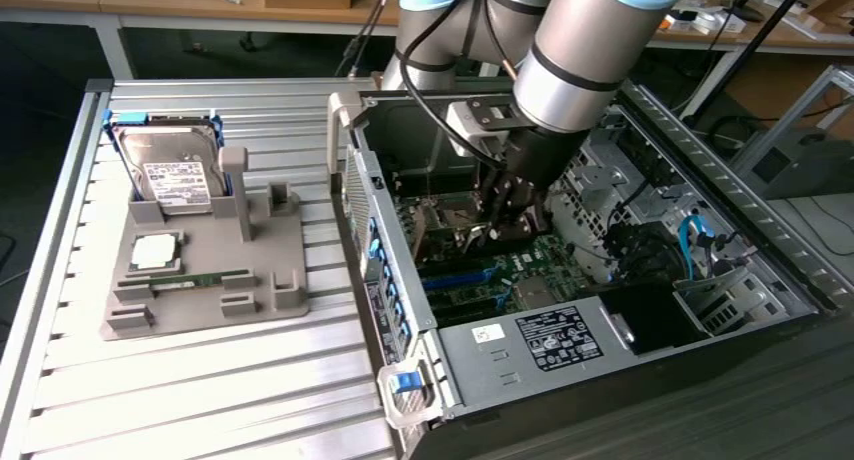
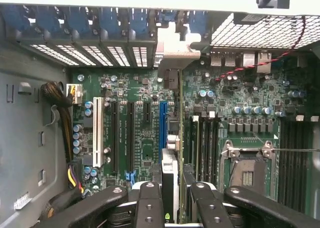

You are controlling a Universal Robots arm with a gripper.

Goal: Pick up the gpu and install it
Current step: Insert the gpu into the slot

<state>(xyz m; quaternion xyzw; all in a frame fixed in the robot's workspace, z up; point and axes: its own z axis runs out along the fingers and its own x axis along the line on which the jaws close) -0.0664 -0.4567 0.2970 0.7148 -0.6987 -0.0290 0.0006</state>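
My gripper (image 1: 505,212) reaches down into the open computer case (image 1: 747,230), low over the green motherboard (image 2: 140,118). It is shut on the gpu (image 2: 170,163), a thin card seen edge-on between the two black fingers (image 2: 150,200). The card stands upright along the blue expansion slot (image 2: 162,120). Its silvery end bracket (image 2: 172,50) lies against the row of rear slot openings. Whether the card's edge sits in the slot is hidden.
A grey fixture (image 1: 200,280) on the slatted table holds a hard drive (image 1: 174,175), a processor chip (image 1: 154,248) and a green RAM stick (image 1: 187,278). Inside the case are a labelled power supply (image 1: 561,335), cable bundles (image 2: 62,108), black slots and the CPU socket (image 2: 247,170).
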